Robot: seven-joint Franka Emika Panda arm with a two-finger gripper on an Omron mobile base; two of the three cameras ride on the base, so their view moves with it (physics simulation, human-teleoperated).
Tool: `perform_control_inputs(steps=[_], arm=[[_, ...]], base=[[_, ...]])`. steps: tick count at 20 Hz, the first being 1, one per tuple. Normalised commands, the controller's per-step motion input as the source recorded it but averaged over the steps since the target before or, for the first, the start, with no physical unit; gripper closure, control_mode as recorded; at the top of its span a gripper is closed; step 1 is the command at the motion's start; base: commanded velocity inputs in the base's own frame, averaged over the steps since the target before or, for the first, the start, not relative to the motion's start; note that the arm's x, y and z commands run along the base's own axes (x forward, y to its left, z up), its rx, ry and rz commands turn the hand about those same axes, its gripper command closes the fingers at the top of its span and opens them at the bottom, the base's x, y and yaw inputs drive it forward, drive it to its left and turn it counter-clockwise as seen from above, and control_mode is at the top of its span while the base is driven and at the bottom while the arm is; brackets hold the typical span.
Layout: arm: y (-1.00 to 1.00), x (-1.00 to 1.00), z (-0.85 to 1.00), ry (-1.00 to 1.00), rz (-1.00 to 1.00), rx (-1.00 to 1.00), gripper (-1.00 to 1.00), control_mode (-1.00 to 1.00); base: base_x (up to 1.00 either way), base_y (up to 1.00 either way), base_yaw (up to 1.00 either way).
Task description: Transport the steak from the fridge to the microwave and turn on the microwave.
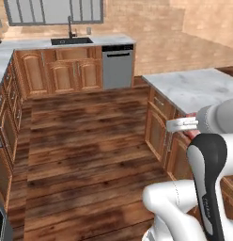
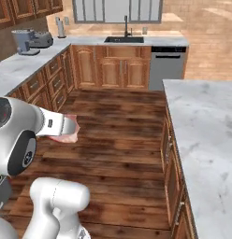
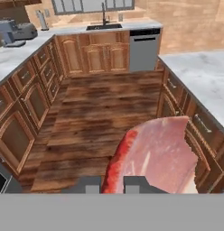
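The tool [image 3: 113, 185] grips the steak [image 3: 154, 155], carried in the air over the wood floor [image 3: 95, 113] between the island counter [image 3: 199, 76] and cabinets [image 3: 23, 103]. Best to keep the grip firm and the slab level while driving; beyond lie the dishwasher [image 3: 144, 49] and sink [image 3: 104, 26].

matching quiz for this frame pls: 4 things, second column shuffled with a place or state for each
1. steak
2. sink
3. dishwasher
4. island counter

A. grey marble top, on the right
B. set in the far counter below the window
C. clamped in the gripper above the wood floor
D. silver front, right of the sink cabinets

Pairs: 1-C, 2-B, 3-D, 4-A
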Motion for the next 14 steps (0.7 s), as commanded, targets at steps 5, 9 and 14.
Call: perform_control_inputs(steps=[5, 9, 14], arm=[[0.0, 0.0, 0.0, 0.0, 0.0, 0.0, 1.0, 1.0], [0.0, 0.0, 0.0, 0.0, 0.0, 0.0, 1.0, 1.0], [0.0, 0.0, 0.0, 0.0, 0.0, 0.0, 1.0, 1.0]], base=[[0.75, 0.0, 0.39], [0.77, 0.0, 0.37], [0.78, 0.0, 0.35]])
